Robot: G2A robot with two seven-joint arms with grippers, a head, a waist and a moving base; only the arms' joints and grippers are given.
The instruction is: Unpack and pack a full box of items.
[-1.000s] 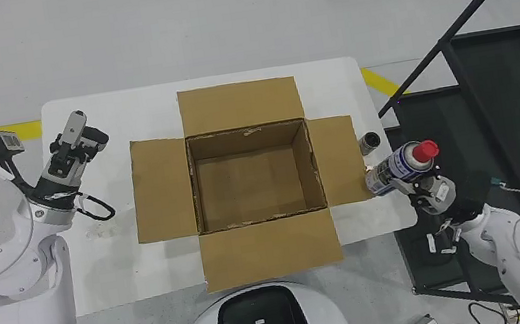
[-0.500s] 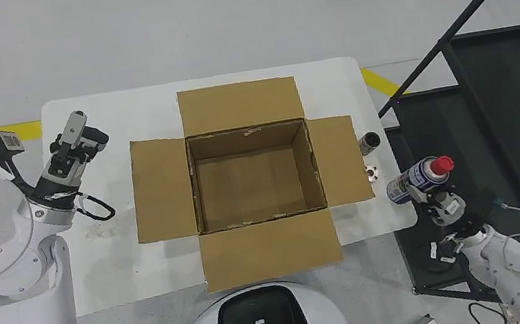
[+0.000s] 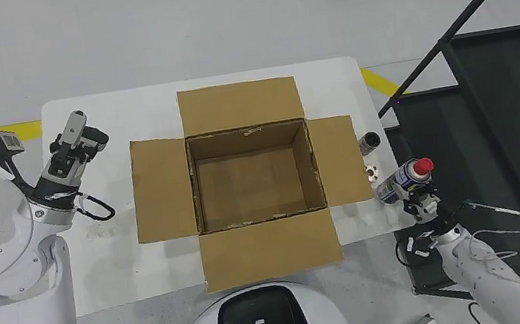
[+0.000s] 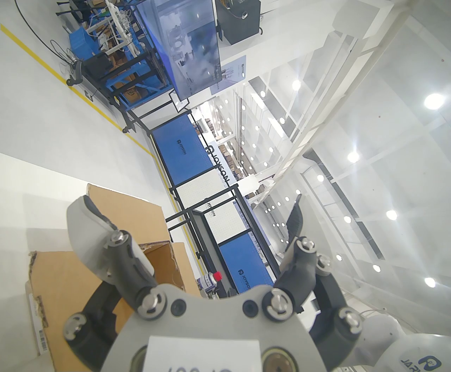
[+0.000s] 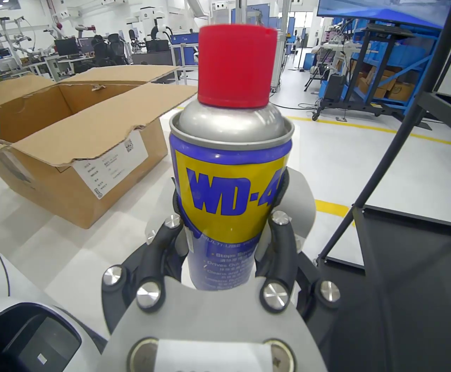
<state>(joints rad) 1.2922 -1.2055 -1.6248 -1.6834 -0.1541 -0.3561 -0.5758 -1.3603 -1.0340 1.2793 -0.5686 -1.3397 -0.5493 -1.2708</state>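
Note:
An open cardboard box (image 3: 255, 171) sits mid-table with all its flaps folded out, and its inside looks bare. My right gripper (image 3: 418, 201) hangs at the table's right front edge, shut on a blue-and-yellow spray can (image 3: 402, 181) with a red cap. The right wrist view has the spray can (image 5: 230, 155) upright between the fingers (image 5: 282, 225), with the box (image 5: 75, 141) beyond it. My left gripper (image 3: 79, 136) is raised over the table's left part, open and holding nothing; its fingers (image 4: 95, 225) point up and away, the box (image 4: 88, 260) below them.
A small dark-capped bottle (image 3: 369, 142) stands on the table just right of the box's right flap. A small white object (image 3: 374, 174) lies near the held can. A black metal rack (image 3: 483, 129) stands close against the table's right side. A white table (image 3: 114, 265) has bare room at left.
My right gripper with the spray can dropped back toward the front over the table's right edge, then shifted slightly left. The left arm has not moved.

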